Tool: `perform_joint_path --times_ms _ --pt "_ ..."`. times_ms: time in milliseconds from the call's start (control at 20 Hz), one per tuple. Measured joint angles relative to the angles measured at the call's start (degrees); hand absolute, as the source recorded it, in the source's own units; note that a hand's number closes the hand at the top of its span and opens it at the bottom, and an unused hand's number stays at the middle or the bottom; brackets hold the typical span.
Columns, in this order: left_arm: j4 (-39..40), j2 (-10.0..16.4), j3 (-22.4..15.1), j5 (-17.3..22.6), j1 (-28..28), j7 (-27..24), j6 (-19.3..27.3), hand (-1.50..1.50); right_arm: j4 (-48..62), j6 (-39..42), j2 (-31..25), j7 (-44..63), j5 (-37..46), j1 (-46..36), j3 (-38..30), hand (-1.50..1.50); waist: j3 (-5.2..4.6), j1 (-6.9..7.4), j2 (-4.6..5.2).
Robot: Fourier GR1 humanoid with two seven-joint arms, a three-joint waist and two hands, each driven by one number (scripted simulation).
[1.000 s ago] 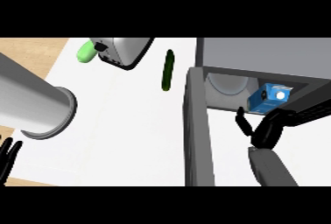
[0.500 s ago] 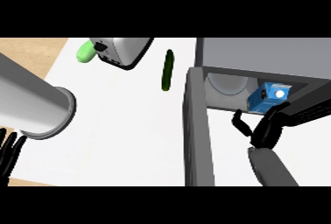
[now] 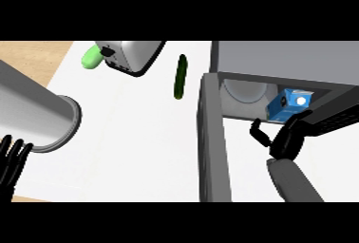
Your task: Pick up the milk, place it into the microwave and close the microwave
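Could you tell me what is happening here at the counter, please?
The milk stands inside the open microwave. The right robot hand is just in front of it, fingers spread and not curled round it. The door is not yet closed. The left robot hand rests open at the lower left.

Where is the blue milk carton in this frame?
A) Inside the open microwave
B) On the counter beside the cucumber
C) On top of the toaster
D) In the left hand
A: the milk carton stands inside the microwave, whose door is swung open, and the right hand is just in front of it, with its fingers not curled round it.
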Motion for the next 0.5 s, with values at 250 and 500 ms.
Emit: perform_joint_path --times_ms 250,500 --pt "0.68 -0.20 -0.20 -0.38 -0.45 -0.51 -0.07 -1.50 0.50 -0.23 -0.14 1.18 -0.34 -0.47 1.13 -1.50 -0.02 -0.20 -0.13" --pt "0.86 -0.12 0.18 -0.59 -0.40 -0.94 -0.05 -1.50 0.53 0.70 -0.19 1.72 -1.06 -0.95 2.47 -1.50 0.16 -0.94 -0.38"
